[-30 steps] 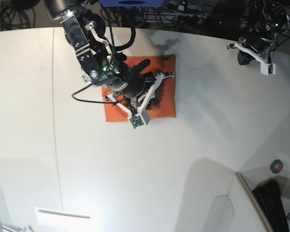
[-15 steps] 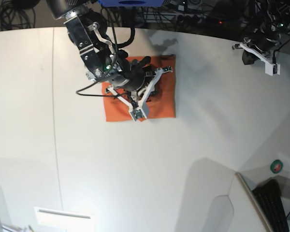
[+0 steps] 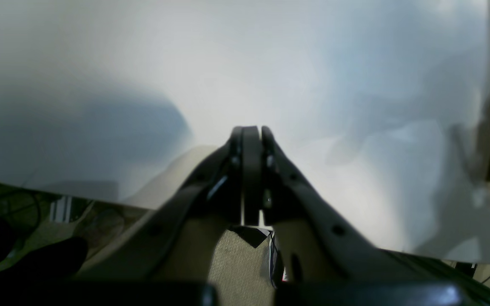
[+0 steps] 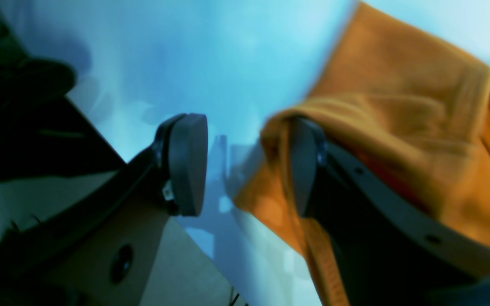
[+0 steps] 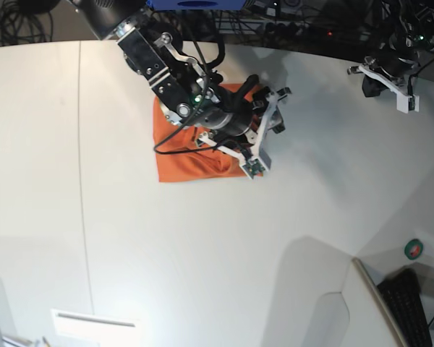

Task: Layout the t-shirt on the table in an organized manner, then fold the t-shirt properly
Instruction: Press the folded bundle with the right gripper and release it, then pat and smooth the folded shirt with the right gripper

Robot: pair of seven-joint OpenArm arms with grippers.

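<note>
Orange t-shirt [image 5: 181,155] folded, right gripper [image 4: 245,170] agape at its edge; left gripper [image 3: 249,140] closed, empty.

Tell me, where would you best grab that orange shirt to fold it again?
Probably at a corner of the folded t-shirt, coming from above at its open edge. It lies rumpled on the table, but an edge offers cloth to pinch. The right end effector, open, already sits at one such edge.

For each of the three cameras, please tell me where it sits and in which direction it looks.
Base: overhead, looking down on the table, the t-shirt and both arms.
Left wrist: behind the left gripper, jaws together, facing bare table; an orange strip at the right edge.
Right wrist: behind the right gripper, jaws apart, facing the t-shirt's edge.
All three views show orange cloth on white table.
</note>
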